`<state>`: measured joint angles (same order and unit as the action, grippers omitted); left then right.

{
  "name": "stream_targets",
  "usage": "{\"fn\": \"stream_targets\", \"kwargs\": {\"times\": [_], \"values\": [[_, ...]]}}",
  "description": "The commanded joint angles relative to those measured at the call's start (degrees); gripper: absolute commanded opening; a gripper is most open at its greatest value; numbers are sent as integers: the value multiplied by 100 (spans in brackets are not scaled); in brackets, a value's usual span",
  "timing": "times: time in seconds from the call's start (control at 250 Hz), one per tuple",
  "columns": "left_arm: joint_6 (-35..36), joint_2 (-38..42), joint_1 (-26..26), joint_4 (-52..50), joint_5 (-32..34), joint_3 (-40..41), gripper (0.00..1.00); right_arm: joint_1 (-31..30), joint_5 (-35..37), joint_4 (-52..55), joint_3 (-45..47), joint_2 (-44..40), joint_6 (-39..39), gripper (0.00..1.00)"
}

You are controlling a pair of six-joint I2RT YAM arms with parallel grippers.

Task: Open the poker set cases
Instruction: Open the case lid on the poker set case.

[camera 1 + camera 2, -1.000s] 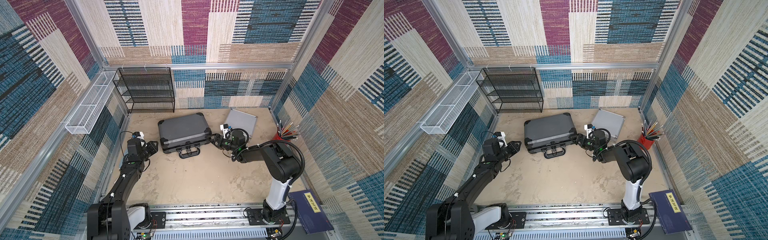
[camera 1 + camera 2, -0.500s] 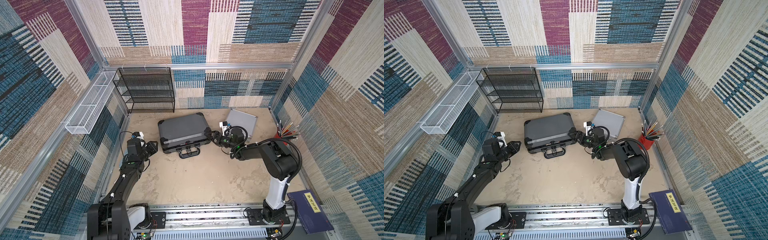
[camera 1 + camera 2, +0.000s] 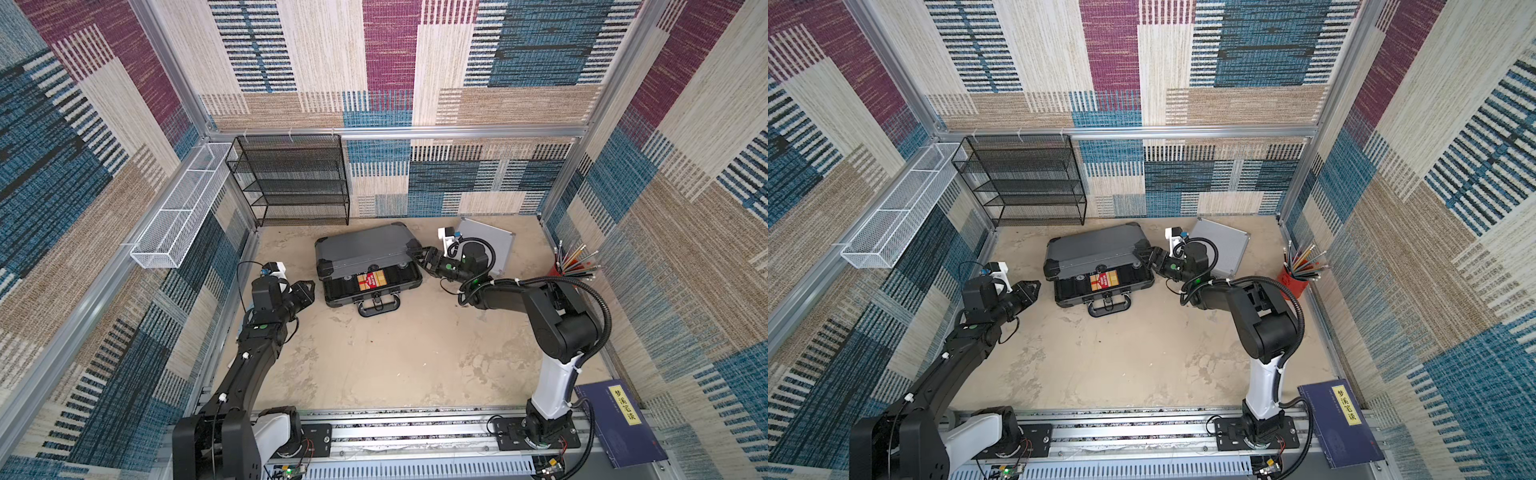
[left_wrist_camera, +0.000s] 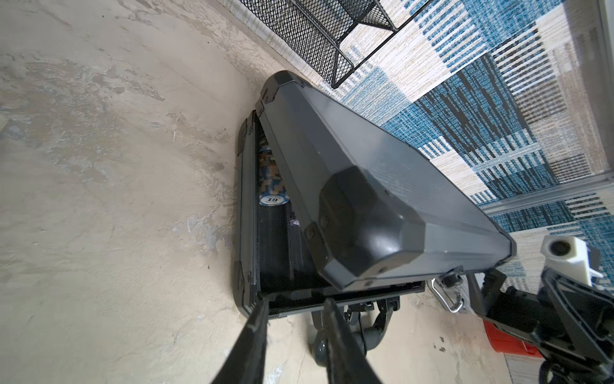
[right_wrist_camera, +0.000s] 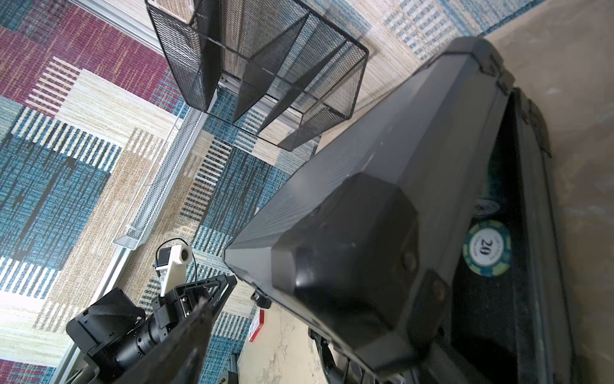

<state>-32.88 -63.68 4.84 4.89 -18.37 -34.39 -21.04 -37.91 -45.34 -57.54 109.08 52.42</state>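
Partly open, the boxy grey case (image 3: 365,251) has faceted black corner caps.

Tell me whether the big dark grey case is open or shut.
Partly open. The dark grey case has its lid lifted on the handle side, baring a red box and a chip marked 20.

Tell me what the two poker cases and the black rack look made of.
Large dark grey case: likely matte textured plastic or coated panels, with black moulded corner caps. Small silver case: probably aluminium, pale metallic ribbed sheen. Rack: black-coated wire mesh, see-through grid.
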Motion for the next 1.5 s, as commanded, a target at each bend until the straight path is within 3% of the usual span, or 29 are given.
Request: {"fn": "stream_targets", "kwargs": {"times": [0.0, 0.636, 1.188, 1.328, 1.496], "values": [[242, 62, 3, -195, -28, -123, 31, 3, 78, -115, -260, -4, -135, 86], [153, 15, -27, -128, -293, 224, 31, 139, 313, 1235, -2879, 1020, -962, 77], [212, -153, -64, -128, -360, 247, 32, 202, 386, 2415, -5271, 2294, -1522, 76], [210, -186, -76, -128, -354, 245, 31, 197, 468, 2714, -5275, 2210, -1802, 76], [248, -321, -115, -121, -344, 182, 32, 198, 914, 3507, -4973, 1734, -2764, 76]]}}
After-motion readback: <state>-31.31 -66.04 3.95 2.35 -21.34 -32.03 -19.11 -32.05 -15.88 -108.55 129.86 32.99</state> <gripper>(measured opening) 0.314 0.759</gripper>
